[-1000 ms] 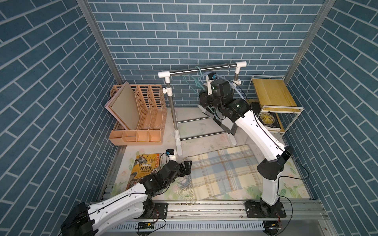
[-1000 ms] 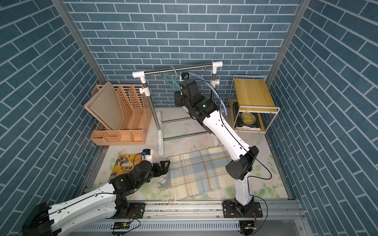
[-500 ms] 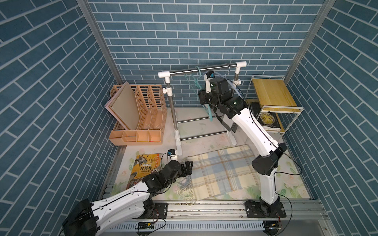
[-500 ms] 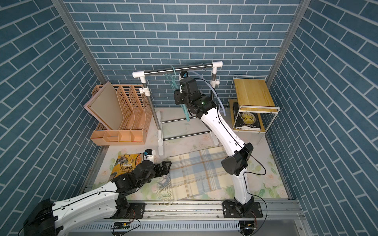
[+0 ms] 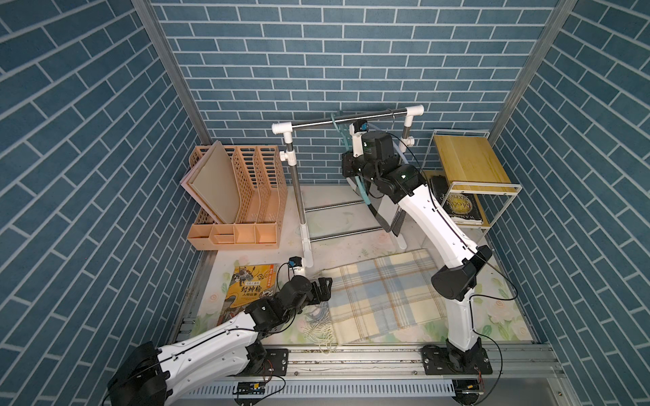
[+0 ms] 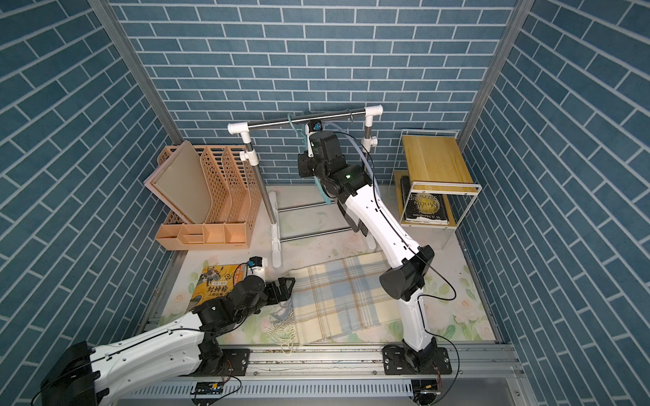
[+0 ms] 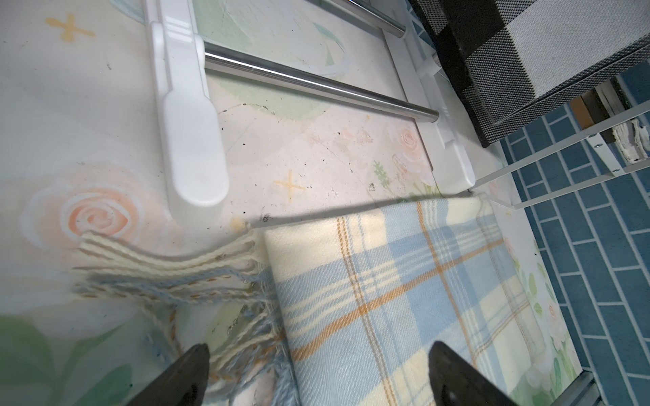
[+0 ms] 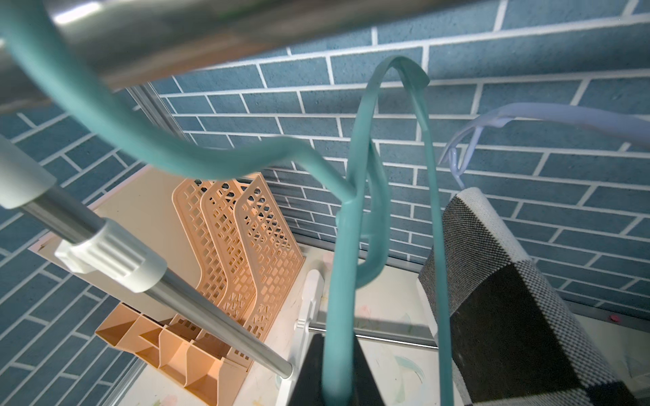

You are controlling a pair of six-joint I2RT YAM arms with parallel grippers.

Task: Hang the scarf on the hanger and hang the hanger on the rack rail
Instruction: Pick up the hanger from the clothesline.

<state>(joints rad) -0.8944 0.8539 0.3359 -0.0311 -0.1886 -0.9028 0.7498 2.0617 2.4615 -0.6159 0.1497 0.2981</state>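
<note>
Pinching teal hanger (image 8: 339, 263) under rail (image 5: 348, 119) with right gripper (image 8: 337, 351), holding left gripper (image 7: 318, 348) wide open above scarf (image 7: 387, 281)'s fringed edge on floral mat (image 7: 281, 140).

A robot test cell dressed as a home corner is shown: brick-print panels (image 5: 316, 52) are held by metal posts (image 5: 170, 59), arms (image 5: 432, 218) are bolted to a rail (image 5: 369, 358), and a rack (image 5: 351, 117), organiser (image 5: 253, 197) and shelf (image 5: 467, 158) are set on a floral mat (image 5: 351, 246).

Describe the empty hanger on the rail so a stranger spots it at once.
Look to the metal rail on white posts by the back wall; two hangers hook over it. The teal hanger is nearer the orange file rack and bare, whereas the pale hanger beside it carries a black-and-grey checked cloth.
</note>
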